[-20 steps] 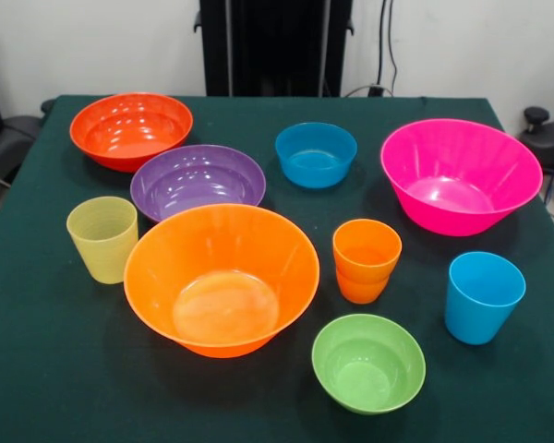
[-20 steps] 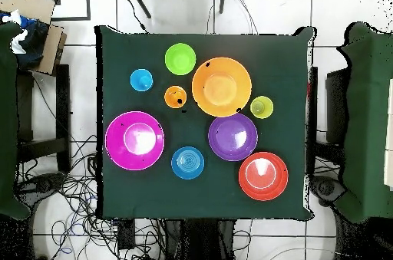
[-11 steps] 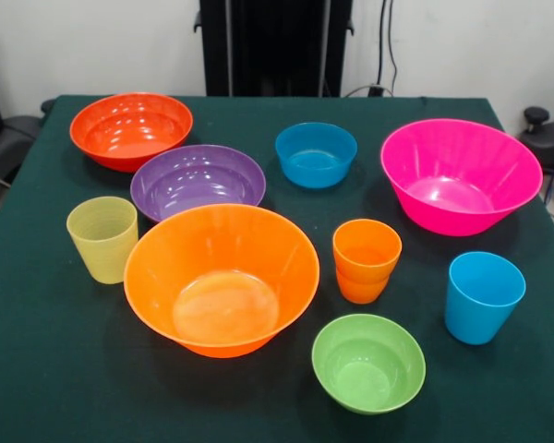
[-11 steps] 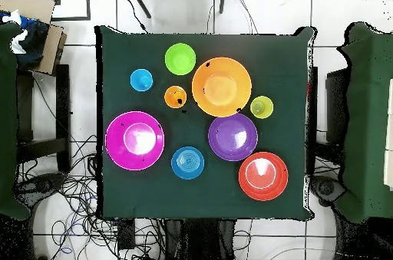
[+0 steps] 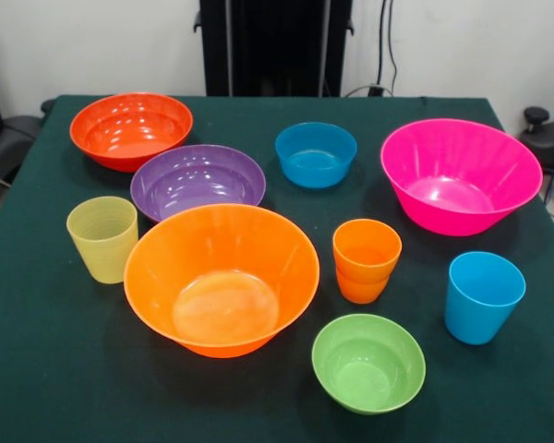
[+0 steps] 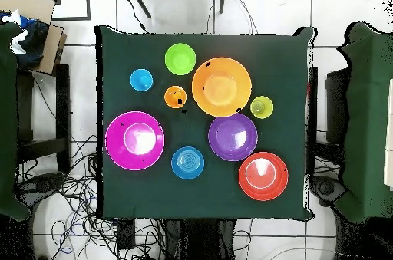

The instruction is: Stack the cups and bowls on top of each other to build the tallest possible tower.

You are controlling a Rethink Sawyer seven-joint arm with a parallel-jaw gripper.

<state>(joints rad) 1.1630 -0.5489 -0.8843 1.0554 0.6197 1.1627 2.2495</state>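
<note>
On the green table (image 5: 37, 388), seen from the front, the lime green bowl (image 5: 368, 362) sits nearest, upright and alone. Just behind it to the left stands the large orange bowl (image 5: 222, 279), with the ribbed pale yellow-green cup (image 5: 102, 238) beside its left rim. To the right stand the orange cup (image 5: 367, 260), which looks like two cups nested, though I cannot be sure, and the sky blue cup (image 5: 483, 296). Farther back lie the purple bowl (image 5: 198, 180), its rim close against the large orange bowl, and the hot pink bowl (image 5: 460, 174) well to the right. The blue bowl (image 5: 316, 154) and the red-orange bowl (image 5: 131, 129) sit farthest. No tower stands; every bowl rests separately. The gripper shows in neither view, so its state cannot be told.
</note>
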